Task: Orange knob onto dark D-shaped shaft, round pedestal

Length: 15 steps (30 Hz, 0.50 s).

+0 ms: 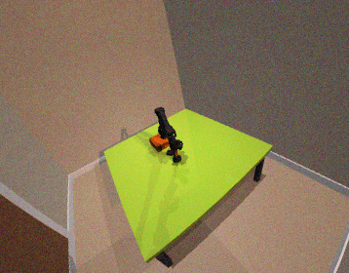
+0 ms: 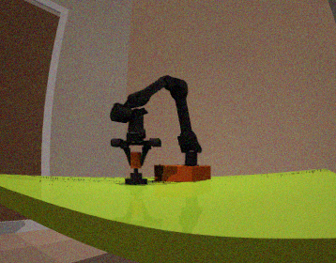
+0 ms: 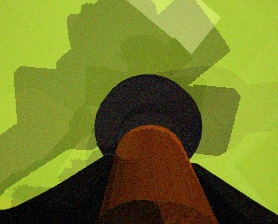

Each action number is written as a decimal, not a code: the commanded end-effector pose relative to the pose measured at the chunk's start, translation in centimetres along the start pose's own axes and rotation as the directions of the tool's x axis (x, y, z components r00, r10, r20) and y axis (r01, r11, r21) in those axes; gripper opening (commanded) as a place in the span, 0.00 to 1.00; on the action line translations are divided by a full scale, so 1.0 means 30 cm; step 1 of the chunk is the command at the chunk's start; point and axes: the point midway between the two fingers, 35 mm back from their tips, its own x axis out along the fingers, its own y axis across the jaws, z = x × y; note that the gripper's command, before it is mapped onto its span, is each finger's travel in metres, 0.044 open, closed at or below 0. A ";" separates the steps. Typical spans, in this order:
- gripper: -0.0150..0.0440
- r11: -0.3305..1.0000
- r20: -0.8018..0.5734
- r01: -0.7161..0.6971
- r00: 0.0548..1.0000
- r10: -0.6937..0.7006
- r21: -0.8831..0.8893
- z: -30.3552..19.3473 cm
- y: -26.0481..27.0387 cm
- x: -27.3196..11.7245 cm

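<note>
The orange knob (image 2: 135, 159) (image 3: 156, 175) is upright between the fingers of my gripper (image 2: 136, 164) (image 3: 150, 166), which is shut on it. The dark round pedestal (image 2: 136, 181) (image 1: 176, 159) (image 3: 110, 110) stands on the table directly below the knob. In the exterior view a short dark piece of the shaft (image 2: 136, 172) shows between the knob's lower end and the pedestal, so the knob is above the pedestal's base. In the wrist view the knob covers the pedestal's near part and hides the shaft. The flat sides of hole and shaft cannot be seen.
The arm stands on an orange base block (image 1: 159, 141) (image 2: 197, 173) beside the pedestal on the green table (image 1: 221, 151) (image 2: 255, 207). Shadows of the arm fall across the table around the pedestal.
</note>
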 end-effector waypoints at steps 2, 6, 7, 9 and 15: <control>0.25 1.000 0.006 0.001 1.000 -0.001 -0.005 0.002 0.001 -0.007; 0.25 1.000 0.006 0.001 1.000 -0.001 -0.005 0.006 -0.001 -0.014; 0.25 1.000 0.006 0.001 1.000 -0.001 -0.014 0.006 -0.001 -0.015; 0.25 0.998 0.006 0.001 1.000 -0.001 -0.059 0.006 -0.002 -0.016; 0.25 0.977 0.006 0.002 1.000 -0.001 -0.212 0.009 -0.004 -0.021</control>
